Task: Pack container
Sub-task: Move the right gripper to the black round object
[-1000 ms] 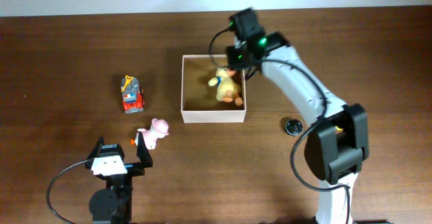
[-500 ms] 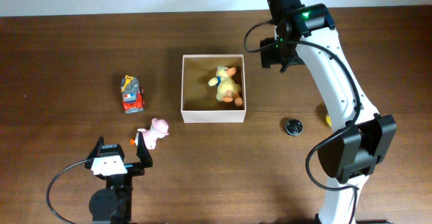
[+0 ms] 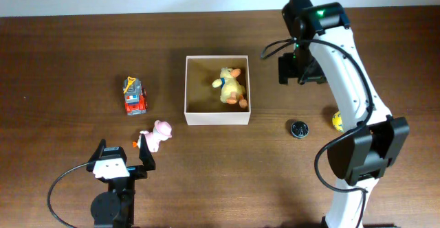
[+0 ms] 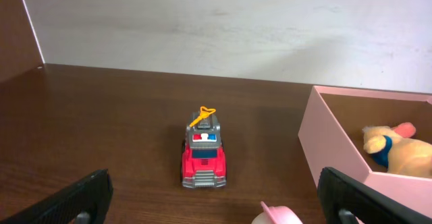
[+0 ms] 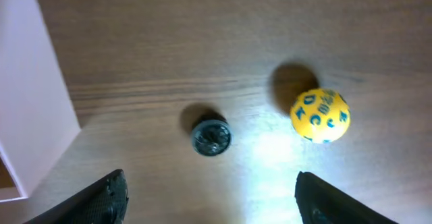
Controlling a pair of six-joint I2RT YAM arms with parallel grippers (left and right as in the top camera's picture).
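Note:
The container (image 3: pixel 216 117), a square cream box, sits mid-table with a yellow plush duck (image 3: pixel 232 86) lying inside. My right gripper (image 3: pixel 300 70) hangs open and empty to the right of the box. In the right wrist view its jaws (image 5: pixel 216 200) stand wide above bare wood, with a dark round disc (image 5: pixel 211 136) and a yellow ball (image 5: pixel 320 115) ahead and the container wall (image 5: pixel 40 96) at left. My left gripper (image 3: pixel 124 154) rests open at the front left. A pink toy (image 4: pixel 277 216) lies just ahead of it, and a red fire truck (image 4: pixel 203 152) farther on.
The fire truck (image 3: pixel 135 96) and the pink toy (image 3: pixel 157 133) lie left of the box. The dark disc (image 3: pixel 299 128) and the yellow ball (image 3: pixel 337 121) lie to its right, near the right arm's base. A pale wall borders the table's far edge.
My right gripper has left the container, swung right and opened wider. The duck stays in the box. The left arm has not moved.

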